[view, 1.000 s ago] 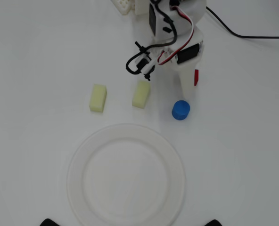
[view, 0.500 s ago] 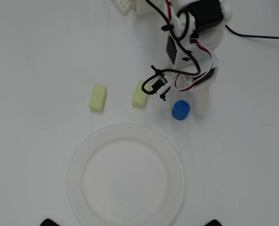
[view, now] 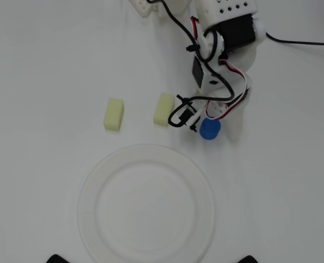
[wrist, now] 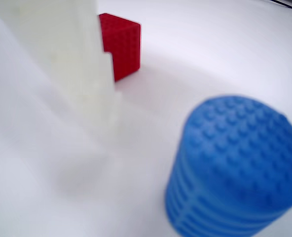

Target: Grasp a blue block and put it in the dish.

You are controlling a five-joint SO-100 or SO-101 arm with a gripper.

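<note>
The blue block [view: 210,130] stands on the white table just above the right part of the dish [view: 145,205], a large white plate. My gripper [view: 219,131] has come down at the block and is open; its white finger [view: 236,123] stands right of the block in the overhead view. In the wrist view the blue block [wrist: 235,168] fills the lower right, and one white finger [wrist: 72,64] stands to its left with a gap of bare table between them. The other finger is out of sight. Nothing is held.
Two pale yellow blocks [view: 114,114] [view: 163,108] lie left of the gripper, above the dish. A red cube [wrist: 121,44] sits behind the finger in the wrist view and is hidden under the arm from overhead. A black cable [view: 304,42] runs off at upper right.
The arm has swung right and down, bringing the gripper from above the blue block to right at it. The arm now covers the red cube in the overhead view. The blocks and the dish stayed put.
</note>
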